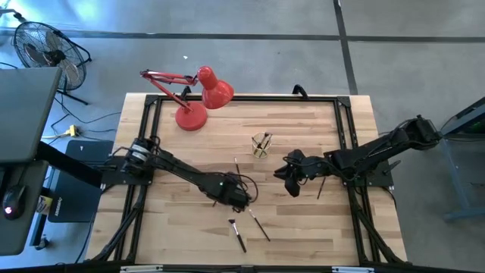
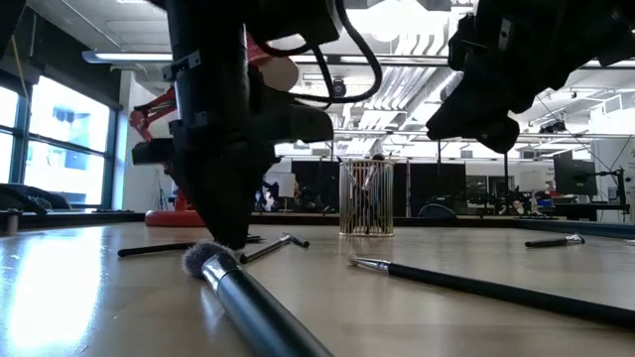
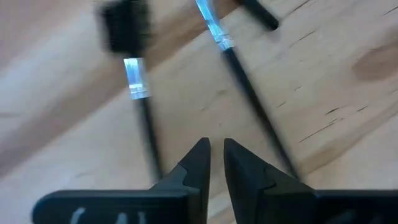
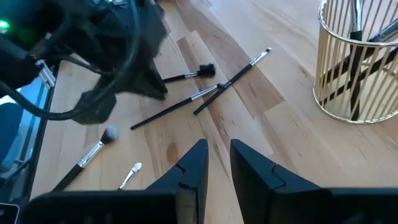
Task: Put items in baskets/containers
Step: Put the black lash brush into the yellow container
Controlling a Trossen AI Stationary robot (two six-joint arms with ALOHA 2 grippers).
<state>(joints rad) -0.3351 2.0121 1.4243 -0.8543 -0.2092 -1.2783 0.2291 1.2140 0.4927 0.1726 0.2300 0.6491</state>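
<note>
No writing we can read, left gripper [image 3: 214,155] low over table [image 1: 303,227], fingers nearly together on nothing, brushes [image 3: 245,93] just beyond, right gripper [image 4: 217,158] slightly apart, empty, near wire cup [image 4: 357,68].

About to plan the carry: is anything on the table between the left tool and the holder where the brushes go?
Yes, a thin brush lies between them, close to the route. The left tool is low over the brushes near the table's middle, and the wire holder stands beyond it. The right tool hangs off to the side, near that route but not across it.
</note>
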